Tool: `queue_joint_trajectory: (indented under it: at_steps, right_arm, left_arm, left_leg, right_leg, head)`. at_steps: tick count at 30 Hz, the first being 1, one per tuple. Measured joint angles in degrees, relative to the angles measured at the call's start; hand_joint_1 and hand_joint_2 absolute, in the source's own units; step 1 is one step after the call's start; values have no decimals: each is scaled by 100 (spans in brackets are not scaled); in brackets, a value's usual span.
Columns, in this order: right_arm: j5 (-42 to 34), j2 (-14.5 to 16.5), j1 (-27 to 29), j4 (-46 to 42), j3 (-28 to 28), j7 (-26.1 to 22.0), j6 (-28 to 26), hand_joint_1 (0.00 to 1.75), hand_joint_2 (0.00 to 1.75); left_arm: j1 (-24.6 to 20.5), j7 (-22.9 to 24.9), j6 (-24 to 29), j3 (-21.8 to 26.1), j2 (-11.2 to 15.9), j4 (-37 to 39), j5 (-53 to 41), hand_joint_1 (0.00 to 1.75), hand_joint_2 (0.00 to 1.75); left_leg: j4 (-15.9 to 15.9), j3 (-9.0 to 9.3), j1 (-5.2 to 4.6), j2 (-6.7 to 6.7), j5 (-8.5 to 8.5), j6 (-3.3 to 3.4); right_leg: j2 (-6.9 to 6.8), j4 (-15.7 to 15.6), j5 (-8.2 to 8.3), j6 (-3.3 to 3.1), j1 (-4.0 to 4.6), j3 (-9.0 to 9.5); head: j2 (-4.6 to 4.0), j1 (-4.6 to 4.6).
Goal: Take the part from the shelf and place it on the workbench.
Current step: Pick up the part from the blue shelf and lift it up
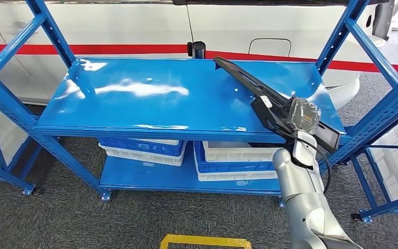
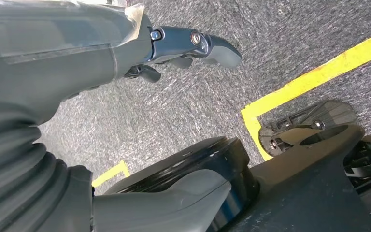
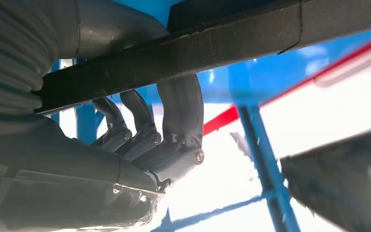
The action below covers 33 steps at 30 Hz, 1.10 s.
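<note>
I am gripping the long black part (image 1: 269,98) with my right hand (image 1: 301,116), fingers (image 3: 147,128) curling round its bar, over the shelf (image 1: 155,93) (left hand (image 2: 193,46) is hanging loose, holding nothing), so carrying it to the bench is remaining.
</note>
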Motion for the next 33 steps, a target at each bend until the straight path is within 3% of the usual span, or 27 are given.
queue_joint_trajectory:
  at_steps: [11,16,29,33]
  right_arm:
    - [-332,-114,1540,-3020,-129,-981,-771,175,175]
    - [-527,-144,1811,-3679,208,-1212,-1145,175,175]
    - [-1074,-207,2856,-5526,700,-1880,-1219,175,175]
    - [-1436,-208,3200,-5841,740,-2226,-1219,175,175]
  left_arm:
    - [1,-70,127,-2,18,0,-118,0,175]
    - [6,-188,356,20,7,0,-27,0,175]
    - [34,-332,565,268,-36,2,150,0,175]
    - [35,-367,576,347,-38,2,233,0,175]
  left_leg:
    - [-1,-25,1,11,-1,0]
    - [-1,-25,1,10,0,0]
    - [0,-34,0,6,-1,0]
    - [72,-69,-13,1,-29,48]
  right_leg:
    - [8,4,0,0,1,-29]
    - [7,11,0,0,0,-34]
    - [6,11,0,0,0,-41]
    - [8,3,22,38,-74,-59]
  head:
    - [0,0]
    - [0,0]
    - [0,0]
    - [1,-8]
